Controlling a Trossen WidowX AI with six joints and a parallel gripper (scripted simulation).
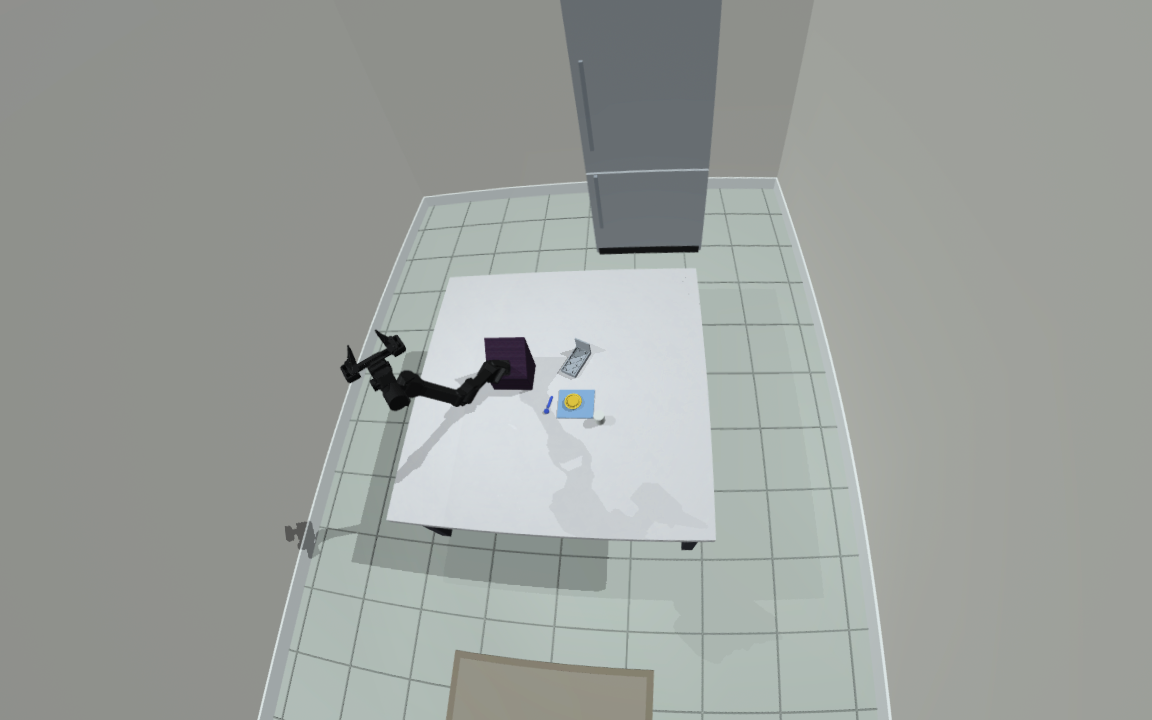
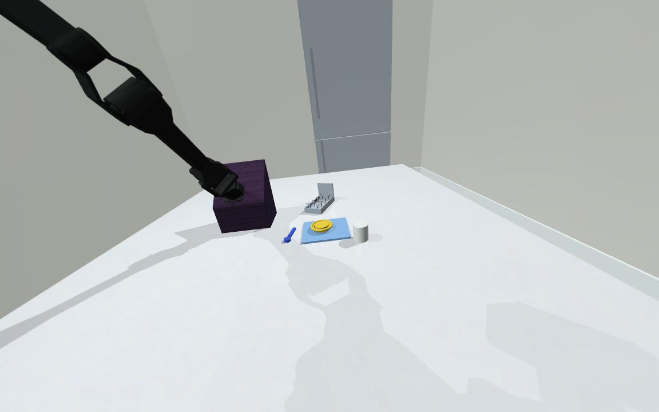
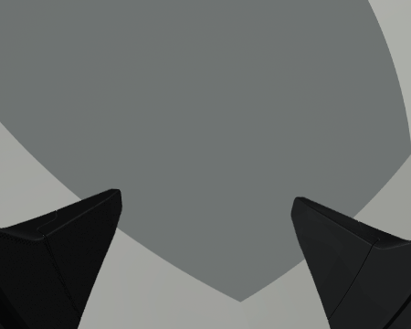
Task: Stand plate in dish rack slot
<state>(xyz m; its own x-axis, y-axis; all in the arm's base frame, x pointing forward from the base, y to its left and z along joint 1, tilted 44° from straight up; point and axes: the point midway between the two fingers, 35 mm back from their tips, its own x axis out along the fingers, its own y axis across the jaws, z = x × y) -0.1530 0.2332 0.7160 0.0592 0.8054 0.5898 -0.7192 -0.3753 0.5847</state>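
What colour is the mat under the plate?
Light blue; the mat under the yellow plate shows best in the exterior view.

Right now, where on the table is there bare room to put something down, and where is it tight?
Bare white stretches lie right of the white cup, toward the table's far edge, and across the whole near half. It is crowded mid-table: purple box, blue spoon, yellow plate on its blue mat, dish rack close behind.
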